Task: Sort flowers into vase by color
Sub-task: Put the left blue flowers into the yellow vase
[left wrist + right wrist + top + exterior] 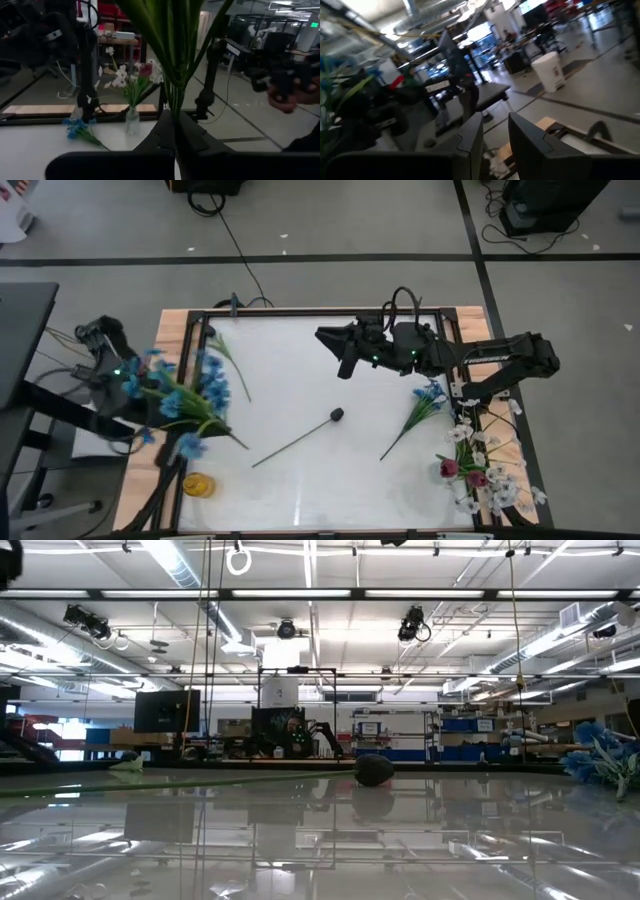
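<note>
My left gripper (172, 402) is at the table's left edge, shut on a bunch of blue flowers (190, 395) with green stems and leaves. My right gripper (338, 350) hovers open over the table's far middle with nothing between its fingers (470, 140). A blackish bud (337, 415) on a long thin stem lies flat at the table's middle. A blue sprig (425, 405) lies on the table to the right. At the near right a glass vase (132, 121) stands upright and holds white and dark red flowers (475, 465). My left gripper pinches the bunch's green stems (174, 107) between its two fingers. The fingers come level from the table's left side and lie across the stems. The stems and leaves rise out of the hold, and the bunch is lifted clear of the table.
A small yellow thing (197, 484) stands near the table's near left corner. A black frame (300, 314) runs around the white tabletop. Bare white surface lies between the blackish bud and the near edge.
</note>
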